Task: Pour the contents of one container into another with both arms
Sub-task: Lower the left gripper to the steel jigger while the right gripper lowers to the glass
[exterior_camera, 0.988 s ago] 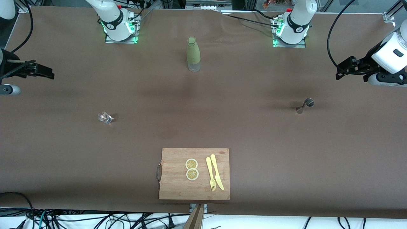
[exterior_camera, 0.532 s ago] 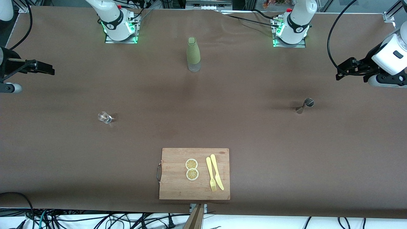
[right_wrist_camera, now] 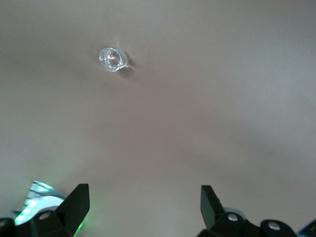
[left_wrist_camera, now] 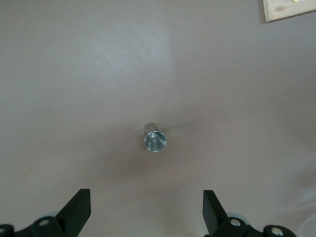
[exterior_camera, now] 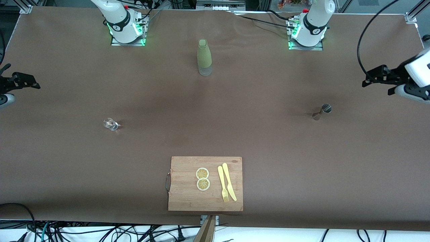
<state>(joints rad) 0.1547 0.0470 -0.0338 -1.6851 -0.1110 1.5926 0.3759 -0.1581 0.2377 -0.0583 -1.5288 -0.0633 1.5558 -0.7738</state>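
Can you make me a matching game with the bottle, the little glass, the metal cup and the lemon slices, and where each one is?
Things:
1. green bottle
2. small clear glass
3. metal jigger
4. lemon slices

Places:
A. on the wooden cutting board
B. toward the left arm's end of the table
C. between the two arm bases
D. toward the right arm's end of the table

Pairs: 1-C, 2-D, 3-B, 4-A

White left arm [exterior_camera: 418,72], right arm [exterior_camera: 5,90]: claws spread, table ends.
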